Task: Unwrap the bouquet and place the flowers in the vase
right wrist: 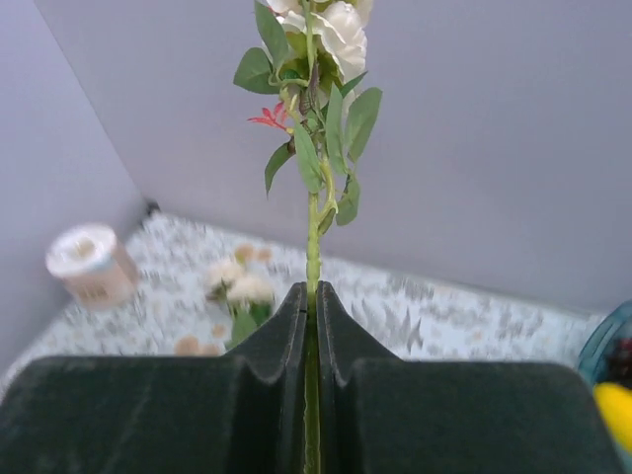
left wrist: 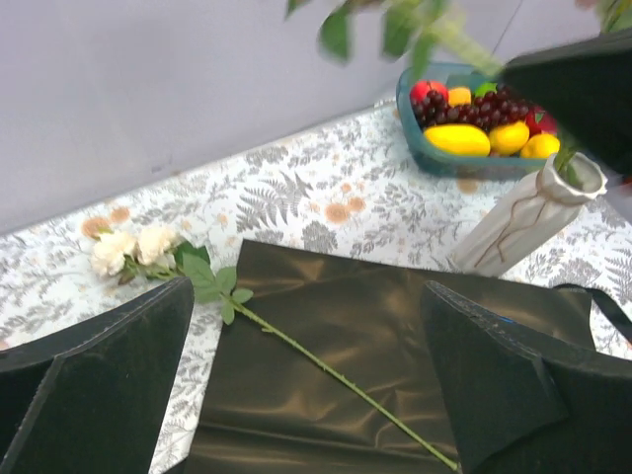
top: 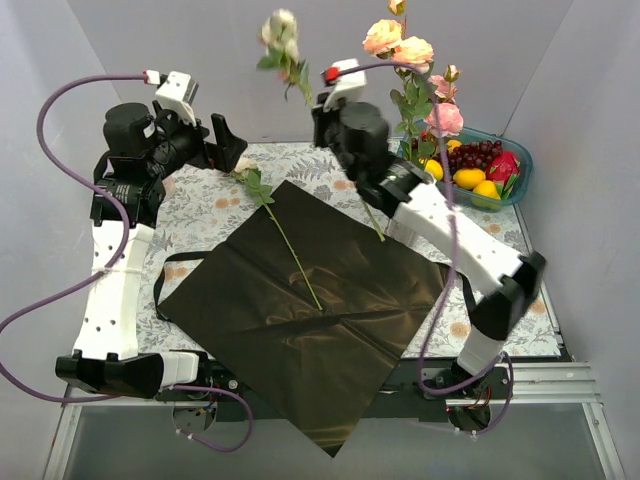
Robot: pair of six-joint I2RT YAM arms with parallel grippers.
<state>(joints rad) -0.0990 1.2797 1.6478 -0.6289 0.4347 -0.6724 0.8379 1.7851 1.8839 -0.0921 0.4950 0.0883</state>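
My right gripper (right wrist: 312, 291) is shut on the green stem of a cream-white flower (right wrist: 326, 30) and holds it upright above the table; from above, the gripper (top: 318, 108) sits under the bloom (top: 282, 30). Peach and pink flowers (top: 405, 48) rise behind the right arm, which hides the vase from the top camera. In the left wrist view, the white ribbed vase (left wrist: 523, 219) stands at the right. Another cream flower (top: 290, 250) lies across the spread black wrapping paper (top: 300, 320). My left gripper (top: 225, 135) hovers open near that flower's bloom (left wrist: 128, 247), holding nothing.
A teal tray of fruit (top: 522, 170) stands at the back right, close behind the vase. A black ribbon (top: 162, 280) loops off the paper's left side. A roll of tape (right wrist: 89, 265) sits at the far back left. Grey walls enclose the table.
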